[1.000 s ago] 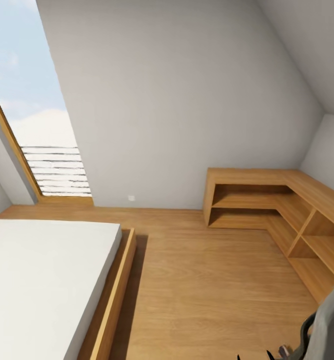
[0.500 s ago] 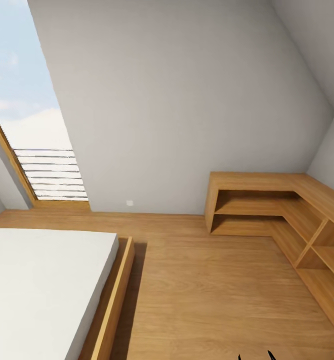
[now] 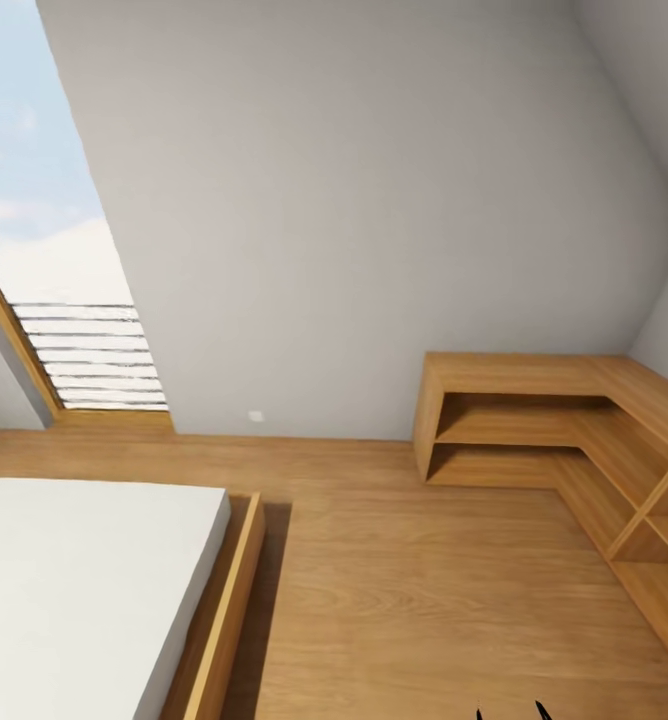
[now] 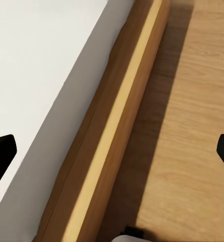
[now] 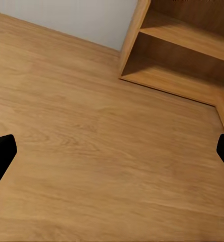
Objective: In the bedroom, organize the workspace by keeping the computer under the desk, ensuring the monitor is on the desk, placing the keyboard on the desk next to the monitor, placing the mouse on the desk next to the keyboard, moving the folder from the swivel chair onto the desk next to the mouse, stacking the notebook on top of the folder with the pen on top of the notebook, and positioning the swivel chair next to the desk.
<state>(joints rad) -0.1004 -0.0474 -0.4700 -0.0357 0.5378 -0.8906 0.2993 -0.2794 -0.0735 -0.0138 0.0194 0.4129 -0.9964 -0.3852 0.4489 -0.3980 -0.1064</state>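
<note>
Room: attic bedroom with light wood floor (image 3: 424,590).
Bed: white-sheeted wooden bed (image 3: 84,590), head view's left.
Shelving: wooden corner shelf unit (image 3: 534,420), right.
Left claw (image 4: 112,151): fingers spread, empty, over bed edge.
Right claw (image 5: 112,151): fingers spread, empty, above floor.

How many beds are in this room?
1. The bed, white-sheeted with a wooden frame, lies on the floor at the view's lower left, below the skylight. Others could lie outside the view.

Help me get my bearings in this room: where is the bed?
In the head view the bed fills the lower left, white sheet in a wooden frame, below the skylight and across the wood floor from the corner shelf unit.
</note>
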